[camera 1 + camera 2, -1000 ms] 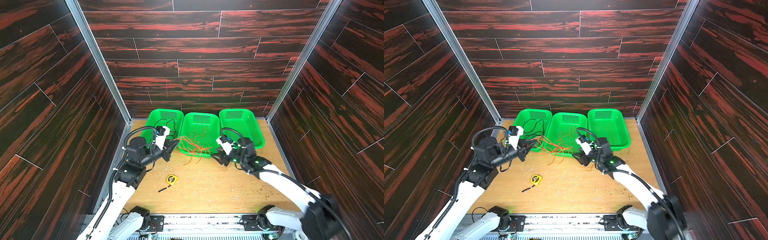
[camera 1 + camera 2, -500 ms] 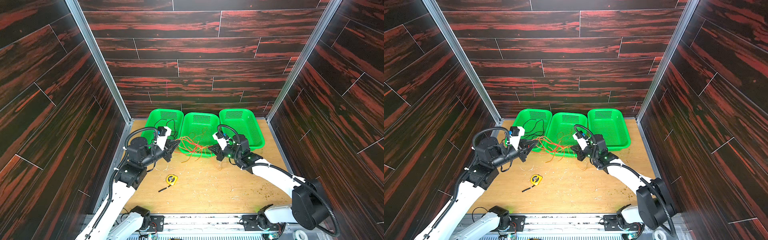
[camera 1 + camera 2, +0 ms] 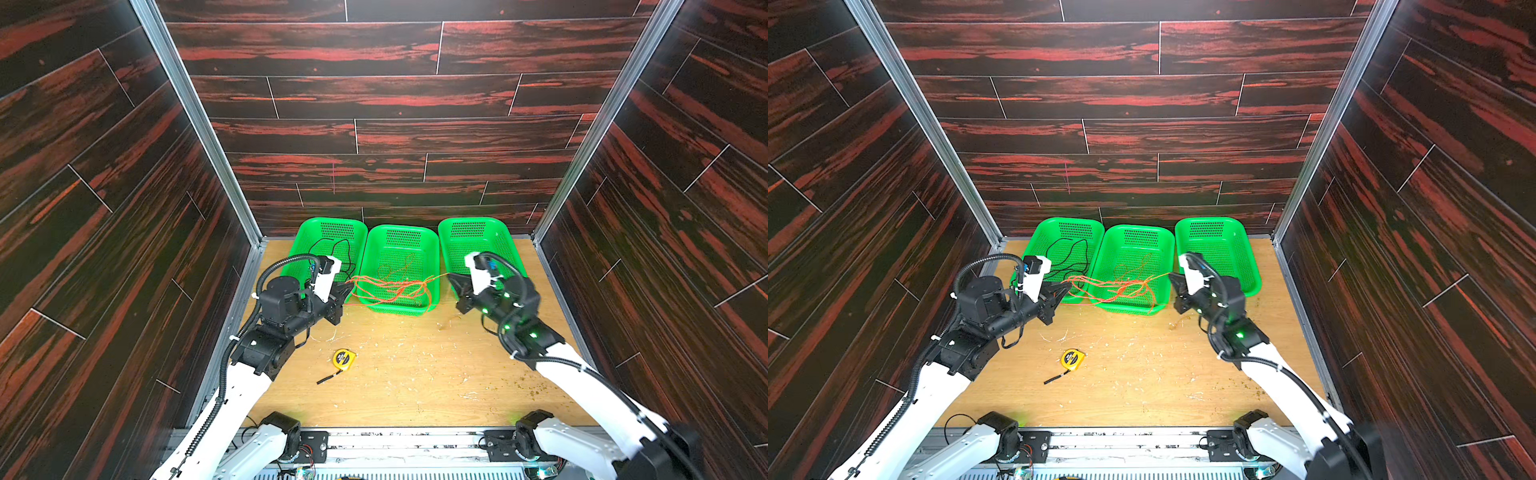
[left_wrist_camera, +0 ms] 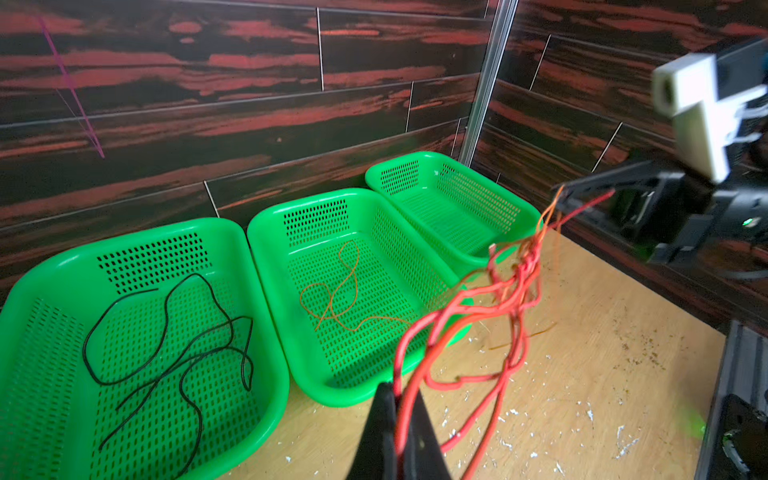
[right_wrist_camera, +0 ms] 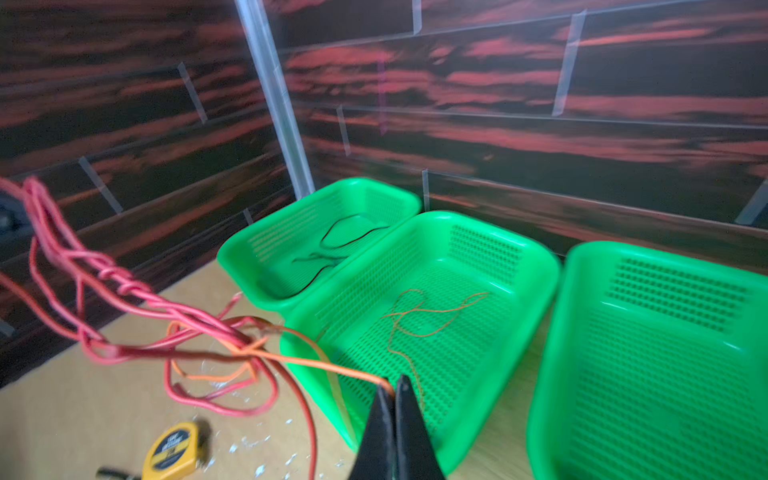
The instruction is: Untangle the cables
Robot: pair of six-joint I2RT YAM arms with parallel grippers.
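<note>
A tangle of red and orange cables (image 3: 395, 289) hangs stretched between my two grippers, over the front of the middle green basket (image 3: 403, 227). My left gripper (image 3: 351, 286) (image 4: 401, 386) is shut on red cable strands (image 4: 432, 332). My right gripper (image 3: 451, 276) (image 5: 392, 380) is shut on the end of an orange cable (image 5: 332, 368) that runs back into the knot. A black cable (image 4: 198, 275) lies looped in the left basket (image 3: 332, 220). A thin orange wire (image 5: 415, 332) lies in the middle basket.
The right basket (image 3: 469, 220) holds nothing. A yellow tape measure (image 3: 344, 358) and a short black stick (image 3: 328, 379) lie on the wooden table in front of the left arm. Dark panelled walls close in on three sides.
My right gripper has shut on the orange cable and pulled away to the right, drawing the tangle taut across the middle basket. The left gripper stayed put, still shut.
</note>
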